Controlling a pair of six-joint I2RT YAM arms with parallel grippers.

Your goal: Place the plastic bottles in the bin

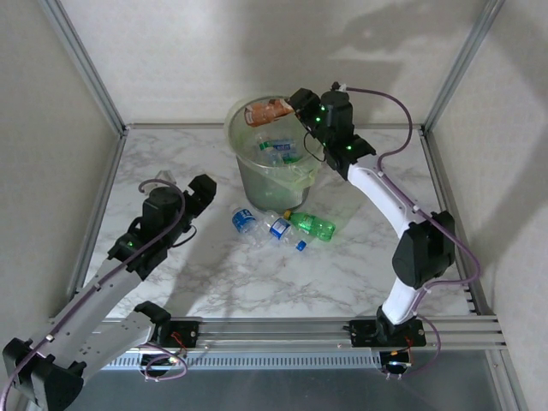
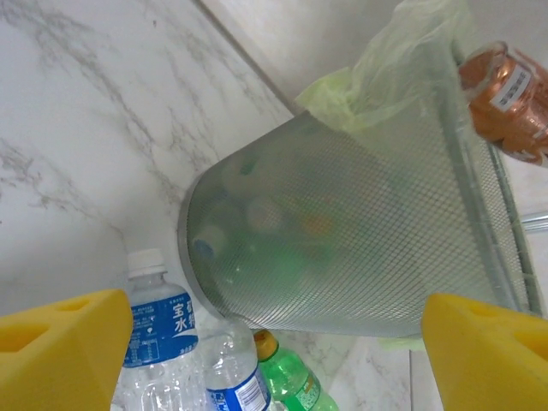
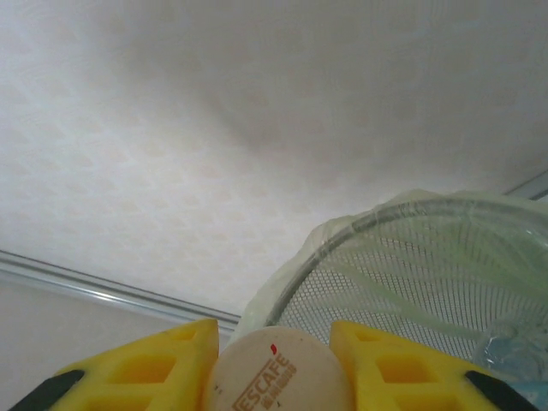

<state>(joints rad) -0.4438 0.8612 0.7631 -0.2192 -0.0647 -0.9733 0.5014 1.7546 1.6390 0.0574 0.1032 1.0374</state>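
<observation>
Top view, right gripper [image 1: 295,104]: clenched on the orange-labelled bottle [image 1: 268,112], which it held sideways above the bin [image 1: 257,184], probably so that letting go would drop it inside.
Top view, bin contents: several binned bottles [image 1: 278,150] lay inside.
Top view, left gripper [image 1: 203,190]: jaws apart, grasping nothing, facing 2 blue-labelled bottles [image 1: 244,220] and 1 green bottle [image 1: 312,225] lying at the bin's base.
Left wrist view: yellow fingers [image 2: 60,351] were spread wide, with the blue-labelled bottles low between them, seemingly lining up a pick.
Right wrist view: the bottle's pale end was pinched between both pads, with the bin's rim just beyond.
</observation>
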